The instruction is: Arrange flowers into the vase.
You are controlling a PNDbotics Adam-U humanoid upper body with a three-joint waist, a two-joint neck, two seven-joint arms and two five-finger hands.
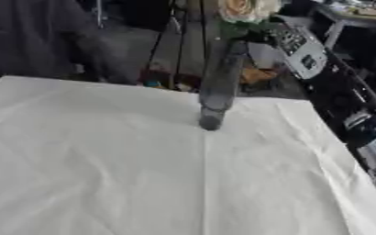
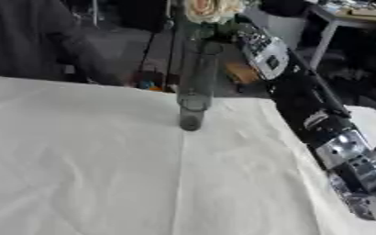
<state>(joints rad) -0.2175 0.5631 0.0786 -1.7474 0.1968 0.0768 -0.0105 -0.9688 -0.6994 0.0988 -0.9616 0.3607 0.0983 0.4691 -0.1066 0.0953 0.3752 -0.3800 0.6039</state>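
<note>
A tall, narrow glass vase (image 1: 219,87) stands upright on the white tablecloth (image 1: 87,160), near the far edge and a little right of centre. A bunch of cream roses (image 1: 243,9) with green leaves (image 1: 251,28) sits at the vase's mouth, its stems down inside the glass. My right arm (image 2: 265,51) comes in from the lower right and runs up past the vase to the flowers. My right hand (image 2: 241,24) ends beside the leaves, too blurred to read. My left hand shows in neither view.
The cloth is creased, with a fold line running from the vase towards me. Beyond the table's far edge are a dark floor, cables and an orange object (image 1: 255,75). A desk (image 2: 360,18) stands at the back right, and dark clothing (image 1: 30,36) at the back left.
</note>
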